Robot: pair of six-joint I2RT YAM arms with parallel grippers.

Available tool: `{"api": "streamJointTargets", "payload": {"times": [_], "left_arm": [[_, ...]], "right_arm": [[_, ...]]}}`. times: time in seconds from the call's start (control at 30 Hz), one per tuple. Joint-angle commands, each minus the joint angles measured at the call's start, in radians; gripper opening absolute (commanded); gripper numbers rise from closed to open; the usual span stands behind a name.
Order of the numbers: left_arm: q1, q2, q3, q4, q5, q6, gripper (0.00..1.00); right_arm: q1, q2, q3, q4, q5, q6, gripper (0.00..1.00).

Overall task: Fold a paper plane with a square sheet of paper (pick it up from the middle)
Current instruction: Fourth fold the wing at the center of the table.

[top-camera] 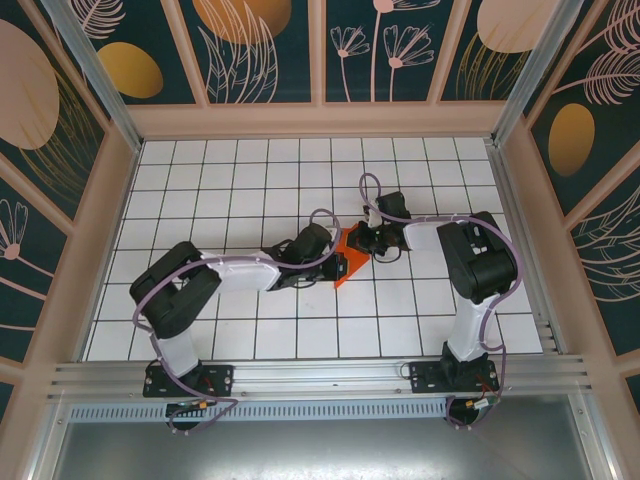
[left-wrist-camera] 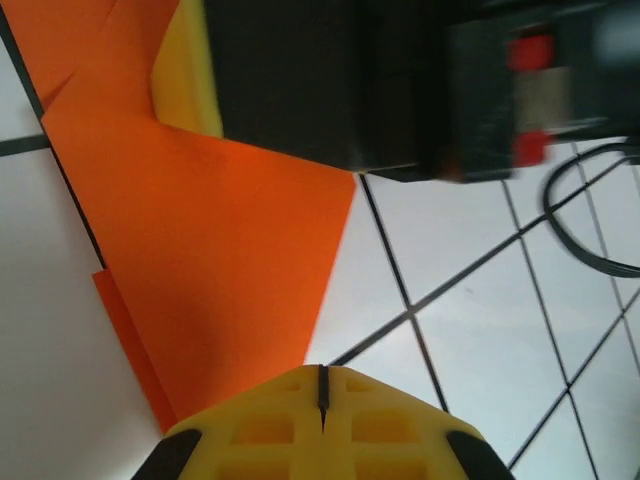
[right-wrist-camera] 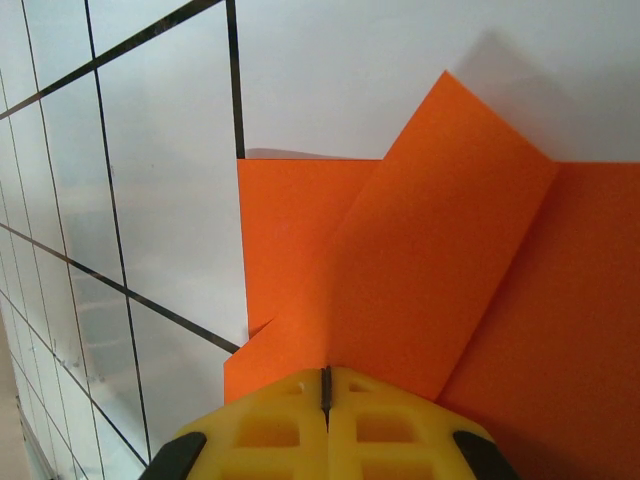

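The orange sheet of paper [top-camera: 349, 256] lies on the white tiled table, folded into a pointed shape with overlapping flaps. My left gripper [top-camera: 338, 262] is shut, its yellow fingertips [left-wrist-camera: 300, 385] closed together over the paper's [left-wrist-camera: 220, 250] lower corner with nothing between them. My right gripper [top-camera: 370, 243] is also shut. Its fingertips [right-wrist-camera: 345, 385] press on the paper [right-wrist-camera: 300, 260] beside a slanted folded flap [right-wrist-camera: 440, 250] whose far corner lifts slightly off the table. The right gripper's black body and yellow pad [left-wrist-camera: 185, 70] sit on the paper's far part in the left wrist view.
Both arms meet at the table's [top-camera: 230, 180] middle, wrists close together. A cable [left-wrist-camera: 590, 220] loops at the right in the left wrist view. Patterned walls [top-camera: 320, 50] and an aluminium rail [top-camera: 320, 375] at the front enclose the tiled table.
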Motion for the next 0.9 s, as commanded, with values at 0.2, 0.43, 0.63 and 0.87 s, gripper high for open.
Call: {"api": "streamJointTargets", "payload": {"times": [0.2, 0.43, 0.63, 0.87], "left_arm": [[-0.001, 0.087, -0.016, -0.019, 0.076, -0.016, 0.00], [-0.012, 0.074, -0.110, -0.027, 0.125, -0.015, 0.00], [-0.023, 0.038, -0.172, -0.041, 0.148, -0.015, 0.00], [-0.038, 0.009, -0.201, -0.084, 0.127, 0.008, 0.00]], "right_arm": [[0.005, 0.097, -0.038, -0.133, 0.127, -0.029, 0.00], [0.005, 0.100, -0.036, -0.136, 0.129, -0.031, 0.00], [0.003, 0.103, -0.034, -0.140, 0.132, -0.033, 0.00], [0.003, 0.105, -0.034, -0.139, 0.132, -0.031, 0.00]]}}
